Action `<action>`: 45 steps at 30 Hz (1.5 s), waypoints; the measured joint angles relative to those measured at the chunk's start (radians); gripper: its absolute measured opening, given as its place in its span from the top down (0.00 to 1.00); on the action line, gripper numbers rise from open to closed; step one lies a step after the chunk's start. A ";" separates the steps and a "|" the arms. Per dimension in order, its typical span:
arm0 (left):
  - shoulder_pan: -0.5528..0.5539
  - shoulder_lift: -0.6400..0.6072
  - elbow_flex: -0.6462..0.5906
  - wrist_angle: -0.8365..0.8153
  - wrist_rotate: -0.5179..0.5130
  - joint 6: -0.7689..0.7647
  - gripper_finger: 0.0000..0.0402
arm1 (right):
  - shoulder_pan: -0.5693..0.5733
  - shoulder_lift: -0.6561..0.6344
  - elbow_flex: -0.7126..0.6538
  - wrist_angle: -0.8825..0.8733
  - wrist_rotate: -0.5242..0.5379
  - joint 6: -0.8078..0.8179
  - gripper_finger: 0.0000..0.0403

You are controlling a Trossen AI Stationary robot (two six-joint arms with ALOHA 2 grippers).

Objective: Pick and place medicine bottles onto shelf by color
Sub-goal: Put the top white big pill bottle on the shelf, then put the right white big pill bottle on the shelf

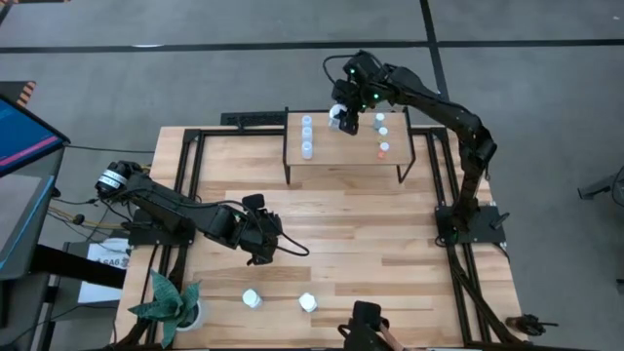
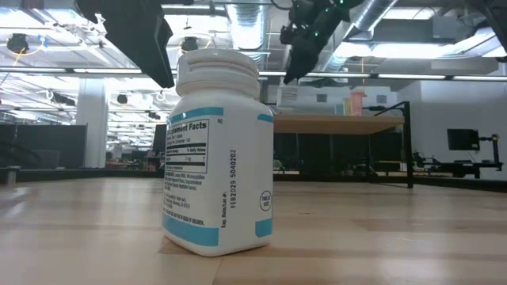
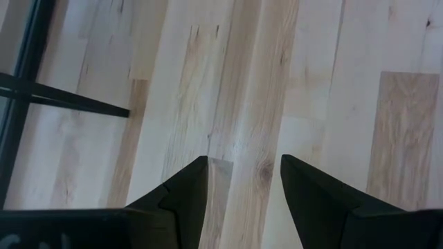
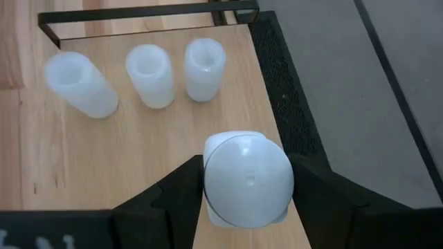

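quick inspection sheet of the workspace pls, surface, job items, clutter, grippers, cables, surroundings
surface: light-wood table, bare in the middle.
job's things: shelf carries three pale-blue-capped bottles in a row, plus three small bottles at its other end; two white bottles stand on the table's near side.
clutter: potted plant at a corner.
grippers: right gripper grips a white bottle over the shelf; left gripper open above bare wood.
cables: a bundle beside the left arm's base.
surroundings: a monitor beside the table.

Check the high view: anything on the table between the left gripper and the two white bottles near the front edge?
Nothing. In the high view, bare tabletop separates the left gripper from both white bottles.
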 joint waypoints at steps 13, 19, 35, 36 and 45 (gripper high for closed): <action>0.000 0.000 0.000 -0.004 0.000 0.000 0.58 | 0.012 0.050 0.015 -0.073 0.016 -0.001 0.45; 0.000 0.000 0.000 -0.004 0.001 0.000 0.58 | 0.010 0.052 0.015 -0.077 0.028 0.001 0.45; 0.000 0.000 0.000 -0.004 0.008 0.000 0.58 | 0.011 0.047 0.080 -0.084 0.034 -0.005 0.37; 0.000 0.000 0.000 -0.004 0.008 0.000 0.58 | 0.016 0.047 0.099 -0.087 0.034 -0.004 0.37; 0.000 0.000 0.000 -0.003 0.008 -0.002 0.58 | 0.110 0.046 0.317 -0.356 0.030 0.120 0.37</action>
